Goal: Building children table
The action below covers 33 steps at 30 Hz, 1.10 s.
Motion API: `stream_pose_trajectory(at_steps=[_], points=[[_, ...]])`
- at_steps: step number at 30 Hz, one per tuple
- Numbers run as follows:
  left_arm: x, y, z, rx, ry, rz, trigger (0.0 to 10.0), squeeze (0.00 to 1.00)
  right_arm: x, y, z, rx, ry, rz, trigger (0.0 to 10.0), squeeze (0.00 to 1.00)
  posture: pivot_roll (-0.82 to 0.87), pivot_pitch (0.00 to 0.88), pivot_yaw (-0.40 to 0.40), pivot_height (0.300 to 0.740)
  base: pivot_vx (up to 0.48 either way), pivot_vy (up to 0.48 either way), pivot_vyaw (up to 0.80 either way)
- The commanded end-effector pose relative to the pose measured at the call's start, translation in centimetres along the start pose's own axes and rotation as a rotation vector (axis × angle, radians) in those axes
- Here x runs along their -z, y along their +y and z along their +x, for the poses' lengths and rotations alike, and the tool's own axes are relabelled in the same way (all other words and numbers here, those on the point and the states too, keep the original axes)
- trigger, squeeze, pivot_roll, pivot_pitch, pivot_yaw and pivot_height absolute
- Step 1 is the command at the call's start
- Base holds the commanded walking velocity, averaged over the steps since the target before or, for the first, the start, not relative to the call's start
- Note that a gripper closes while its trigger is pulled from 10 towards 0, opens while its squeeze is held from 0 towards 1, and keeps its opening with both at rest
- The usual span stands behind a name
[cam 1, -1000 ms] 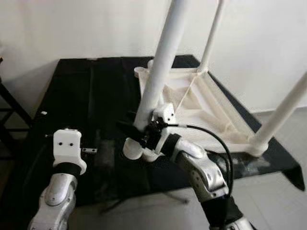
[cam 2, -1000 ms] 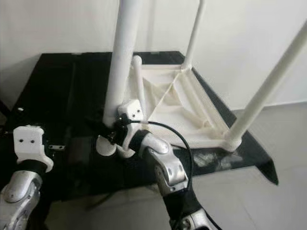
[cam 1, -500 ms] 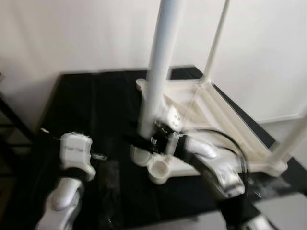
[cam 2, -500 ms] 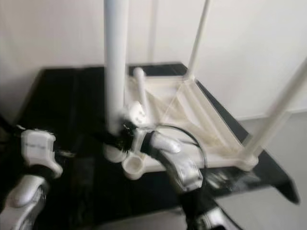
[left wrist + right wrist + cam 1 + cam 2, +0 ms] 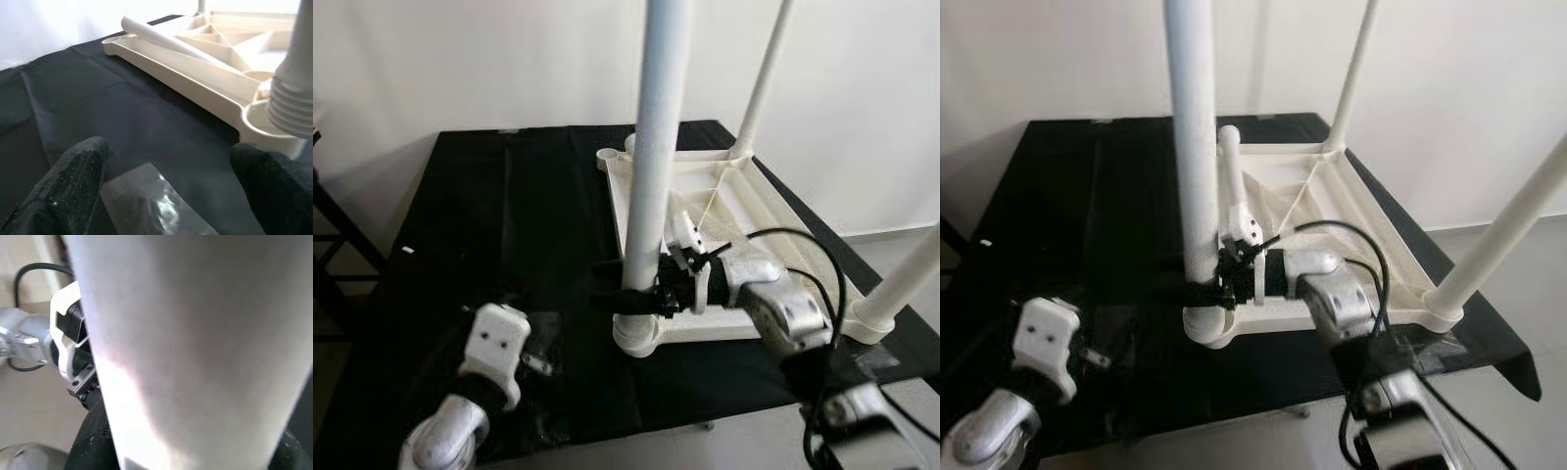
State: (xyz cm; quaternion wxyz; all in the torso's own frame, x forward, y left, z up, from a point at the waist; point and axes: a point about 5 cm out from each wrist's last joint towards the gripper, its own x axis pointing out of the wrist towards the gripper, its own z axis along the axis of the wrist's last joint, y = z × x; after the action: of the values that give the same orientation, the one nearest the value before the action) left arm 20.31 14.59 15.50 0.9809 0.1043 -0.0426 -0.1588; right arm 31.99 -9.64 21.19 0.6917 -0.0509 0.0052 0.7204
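A black cloth-covered bench (image 5: 489,215) stands against a white wall, carrying the upturned white table top (image 5: 754,211). The right gripper (image 5: 631,297) pinches the near table leg (image 5: 651,176) just above its corner socket (image 5: 639,338), directly below the fingers. The left gripper (image 5: 171,196), spread wide, hovers over a piece of clear tape. The leg looks stiff, light and smooth; gripping low steadies its threaded end.
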Motion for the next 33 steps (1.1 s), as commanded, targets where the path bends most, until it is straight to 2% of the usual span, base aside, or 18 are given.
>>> stream_pose_trajectory(at_steps=[1,3,5,7,8,14,18,21,23,29,33], points=[[-0.2,-0.2,-0.2,0.024,0.002,0.03,10.0,0.0,-0.3,-0.1,0.1,-0.021,-0.014,-0.005,10.0,0.0,-0.08,0.181,-0.039,0.74,0.0,0.0,0.0],[-0.4,-0.3,-0.3,0.032,-0.004,0.04,10.0,0.0,-0.4,-0.4,0.2,-0.028,-0.018,-0.001,10.0,0.0,-0.08,0.181,-0.039,0.74,0.0,0.0,0.0],[-1.4,-0.9,-1.1,0.09,-0.034,0.091,10.0,0.0,-1.3,-0.9,0.1,-0.103,0.005,-0.044,10.0,0.0,-0.07,0.261,-0.033,0.74,0.0,0.0,0.0],[-1.7,-1.1,-1.4,0.114,-0.043,0.114,10.0,0.0,-1.7,-1.1,-0.1,-0.132,0.012,-0.058,10.0,0.0,-0.07,0.261,-0.033,0.74,0.0,0.0,0.0],[-2.3,-1.1,-1.7,0.127,-0.061,0.131,10.0,0.0,-2.2,-1.4,-0.2,-0.156,0.019,-0.072,10.0,0.0,-0.07,0.288,-0.035,0.74,0.0,0.0,0.0],[-4.1,-1.1,-1.8,0.154,-0.128,0.206,10.0,0.0,-3.9,-2.3,-0.7,-0.208,0.068,-0.109,10.0,0.0,-0.06,0.334,-0.033,0.74,0.0,0.0,0.0],[-4.7,-1.4,-1.8,0.183,-0.148,0.23,10.0,0.0,-4.4,-2.1,-0.6,-0.239,0.105,-0.113,10.0,0.0,-0.06,0.343,-0.032,0.74,0.0,0.0,0.0],[-4.8,-1.7,-1.9,0.206,-0.152,0.254,10.0,0.0,-4.3,-1.9,-0.5,-0.266,0.138,-0.12,10.0,0.0,-0.06,0.349,-0.032,0.74,0.0,0.0,0.0],[-4.6,-2.2,-2.3,0.246,-0.144,0.299,10.0,0.0,-3.7,-1.5,0.3,-0.309,0.18,-0.153,10.0,0.0,-0.07,0.355,-0.037,0.74,0.0,0.0,0.0],[-4.4,-2.3,-2.5,0.255,-0.13,0.314,10.0,0.0,-3.4,-1.5,0.9,-0.327,0.196,-0.173,10.0,0.0,-0.07,0.356,-0.041,0.74,0.0,0.0,0.0],[-3.8,-2.3,-2.9,0.258,-0.096,0.321,10.0,0.0,-3.2,-0.7,2.0,-0.397,0.184,-0.177,10.0,0.0,-0.07,0.352,-0.049,0.74,0.0,0.0,0.0]])
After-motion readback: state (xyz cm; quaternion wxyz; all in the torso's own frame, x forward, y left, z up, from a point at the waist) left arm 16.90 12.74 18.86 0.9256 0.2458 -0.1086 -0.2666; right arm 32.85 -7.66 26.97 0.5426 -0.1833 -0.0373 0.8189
